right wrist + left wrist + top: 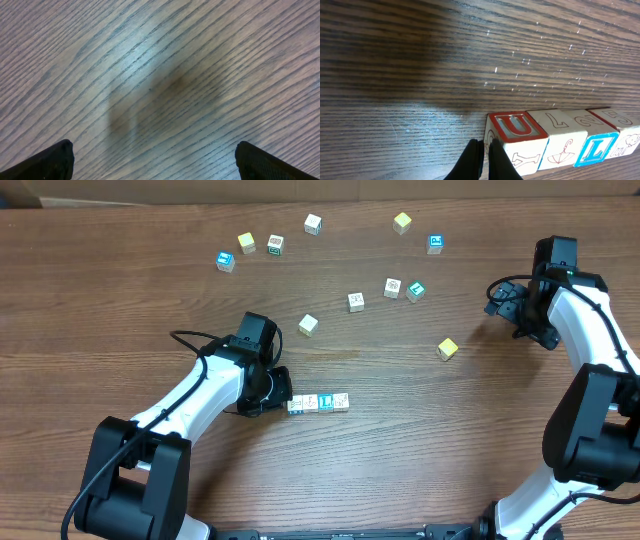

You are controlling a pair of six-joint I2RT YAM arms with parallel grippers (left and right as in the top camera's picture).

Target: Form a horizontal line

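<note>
Wood-grain table (420,450) filled every view. The left gripper (483,146) had its jaws pressed together on nothing, its tips at the left end of the horizontal line (318,402), just beside or touching the end cube with a red "U" (516,126). The line's cubes sat straight, each touching the next. The right gripper (154,152) was spread wide over bare wood, well apart from the line, to its right and farther back. Loose cubes lay scattered beyond the line, among them a yellow cube (447,348).
</note>
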